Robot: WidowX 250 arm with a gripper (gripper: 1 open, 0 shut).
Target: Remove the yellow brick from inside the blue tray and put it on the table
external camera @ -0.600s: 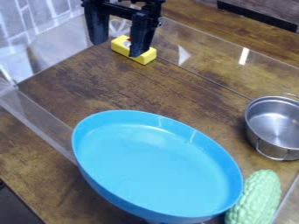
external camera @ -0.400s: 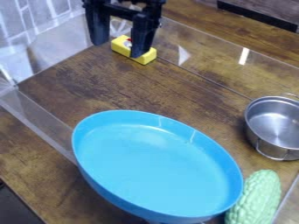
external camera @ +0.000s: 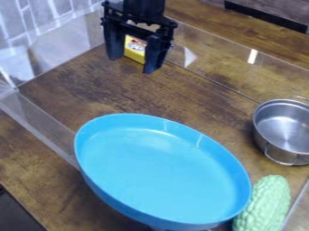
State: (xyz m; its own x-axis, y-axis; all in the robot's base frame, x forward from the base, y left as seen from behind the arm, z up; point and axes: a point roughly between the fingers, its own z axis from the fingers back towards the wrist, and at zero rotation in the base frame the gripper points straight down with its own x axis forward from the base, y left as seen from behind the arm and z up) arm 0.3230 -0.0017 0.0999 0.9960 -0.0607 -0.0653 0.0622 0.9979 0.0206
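Observation:
The yellow brick [external camera: 135,47] lies on the dark wood table [external camera: 205,90] at the far end, well outside the blue tray [external camera: 157,171]. The tray is a large round light-blue dish near the front, and nothing shows inside it. My gripper [external camera: 134,57] hangs pointing down over the brick, open, with one black finger on each side of it. The fingers hide part of the brick. I cannot tell whether they touch it.
A small steel bowl [external camera: 285,131] stands at the right edge. A bumpy pale-green vegetable-shaped object [external camera: 266,206] lies at the front right beside the tray. Clear plastic walls [external camera: 36,113] run along the table's left and far sides.
The gripper has shifted right and nearer the camera, so its fingers now flank the brick. The brick, tray and bowl have not moved.

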